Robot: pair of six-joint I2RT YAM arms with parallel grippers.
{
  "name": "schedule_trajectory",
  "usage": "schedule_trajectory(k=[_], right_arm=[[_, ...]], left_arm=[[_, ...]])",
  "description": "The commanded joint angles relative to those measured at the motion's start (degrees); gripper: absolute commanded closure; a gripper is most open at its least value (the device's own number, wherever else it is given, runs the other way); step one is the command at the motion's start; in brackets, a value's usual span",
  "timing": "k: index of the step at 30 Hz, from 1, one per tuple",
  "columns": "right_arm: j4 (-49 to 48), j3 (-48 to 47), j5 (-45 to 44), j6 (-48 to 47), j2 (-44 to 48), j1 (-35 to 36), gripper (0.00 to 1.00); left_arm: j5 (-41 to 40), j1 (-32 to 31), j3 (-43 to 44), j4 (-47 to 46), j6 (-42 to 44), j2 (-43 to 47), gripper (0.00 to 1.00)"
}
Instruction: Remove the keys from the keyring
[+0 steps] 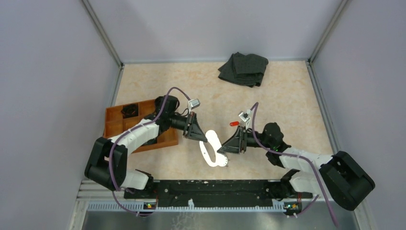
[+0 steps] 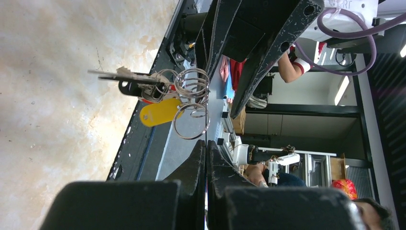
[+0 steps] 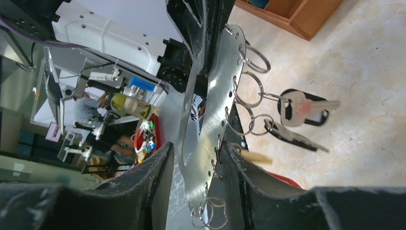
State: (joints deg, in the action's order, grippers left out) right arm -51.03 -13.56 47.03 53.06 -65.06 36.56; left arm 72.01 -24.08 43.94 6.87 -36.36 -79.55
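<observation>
The keyring [image 1: 211, 154] is a flat silvery loop-shaped plate with holes along its edge, held in the air between both arms. My left gripper [image 1: 203, 138] is shut on its top end; in the left wrist view my gripper [image 2: 206, 143] pinches the plate edge-on. Small split rings [image 2: 191, 86] hang from it with silvery keys [image 2: 125, 76] and a yellow tag [image 2: 160, 111]. My right gripper [image 1: 224, 153] is open, its jaws standing either side of the plate [image 3: 210, 110]. A black-headed key [image 3: 300, 106] and a second key [image 3: 292, 136] hang from rings there.
An orange wooden tray [image 1: 115, 125] with compartments lies under the left arm. A black folded cloth [image 1: 243, 69] lies at the back. A small red piece [image 1: 234, 123] lies on the table by the right wrist. Grey walls enclose the table.
</observation>
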Motion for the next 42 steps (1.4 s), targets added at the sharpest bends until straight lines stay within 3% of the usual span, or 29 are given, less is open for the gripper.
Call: schedule_trajectory(k=[1,13,17,20,25,37,42], right_arm=[[-2.6,-4.19,3.96,-0.24,-2.0,-0.26,0.62],[0.11,-6.18,2.5,4.05,-5.61,-0.3,0.83],[-0.22,-6.25,0.6,5.97,-4.9,-0.27,1.0],[1.24,-6.91,-0.84,6.72,-4.13,-0.32,1.0],[-1.77,-5.64,-6.65,12.12,-3.56,-0.29,1.0],[-15.8,-2.18,-16.44,24.4,-7.3,-0.24,1.0],[-15.64,-2.77,-19.29,24.65,-8.16,0.52,1.0]], left_arm=[[-0.9,-0.27,2.31,-3.75,-1.89,-0.23,1.0],[-3.52,-0.35,1.52,-9.18,-4.86,0.91,1.0],[-4.25,-0.36,0.8,-11.17,-6.58,1.73,1.0],[-4.79,-0.36,0.67,-11.27,-7.32,2.05,0.99],[-5.84,-0.36,-1.27,-15.61,-12.7,2.7,0.76],[-8.72,-0.36,-5.16,-24.79,-21.54,3.51,0.69],[-9.58,-0.35,-6.68,-28.62,-24.88,4.29,0.69]])
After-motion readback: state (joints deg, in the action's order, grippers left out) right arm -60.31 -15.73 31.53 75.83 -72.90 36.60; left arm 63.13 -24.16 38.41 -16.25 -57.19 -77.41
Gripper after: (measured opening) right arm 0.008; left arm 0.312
